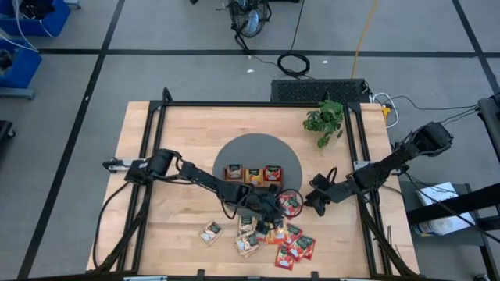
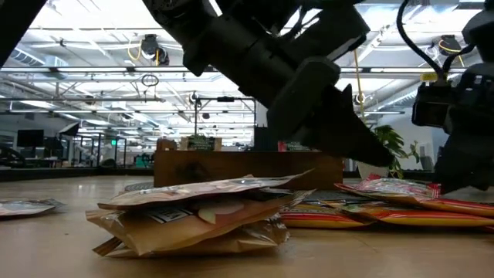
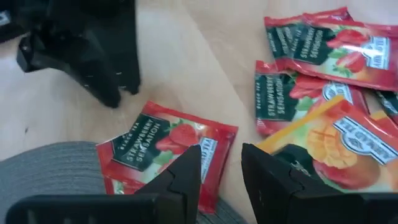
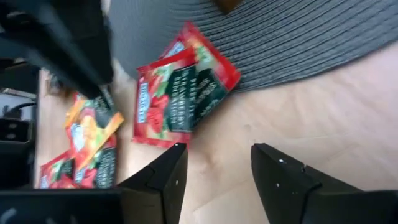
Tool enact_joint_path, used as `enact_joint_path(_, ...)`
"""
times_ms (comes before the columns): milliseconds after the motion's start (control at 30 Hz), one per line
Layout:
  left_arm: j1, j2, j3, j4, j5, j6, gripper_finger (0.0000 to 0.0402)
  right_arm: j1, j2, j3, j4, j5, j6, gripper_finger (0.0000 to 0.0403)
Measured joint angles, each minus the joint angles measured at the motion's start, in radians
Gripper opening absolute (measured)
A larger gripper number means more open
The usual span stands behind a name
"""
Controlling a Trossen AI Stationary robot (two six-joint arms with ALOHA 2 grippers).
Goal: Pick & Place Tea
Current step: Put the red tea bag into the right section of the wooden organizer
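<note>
- A light wooden counter (image 1: 187, 125) stands on a grey floor (image 1: 156, 31) crossed by dark lines.
- Blue bins (image 1: 16, 66) sit at ten o'clock.
- A coiled black cable (image 1: 294, 63) lies at twelve o'clock, beside a yellow cord (image 1: 361, 35).
- Ceiling trusses with lights (image 2: 93, 62) span the hall behind.

- Wooden table (image 1: 156, 133): light plank top, dark metal frame along its edges.
- Round grey woven mat (image 1: 258, 152): lies at the table's middle.
- Brown wooden tray (image 1: 254, 173): three compartments, rests on the mat.
- Small green plant (image 1: 326, 119): stands near the table's far right corner.
- Black coiled cable (image 1: 294, 64): lies on the floor beyond the table.
</note>
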Motion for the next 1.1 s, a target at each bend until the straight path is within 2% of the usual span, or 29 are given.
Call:
enact_joint_path(633, 0.017, 0.030, -0.001, -0.002, -0.017, -0.003, 0.0120, -0.006, 0.149, 0.003, 0.211, 0.000, -0.053, 0.0167)
enact_joint_path(1100, 0.022, 0.048, -0.001, 0.023, -0.010, -0.008, 0.0120, -0.004, 0.187, 0.003, 0.226, -0.102, 0.041, 0.0164)
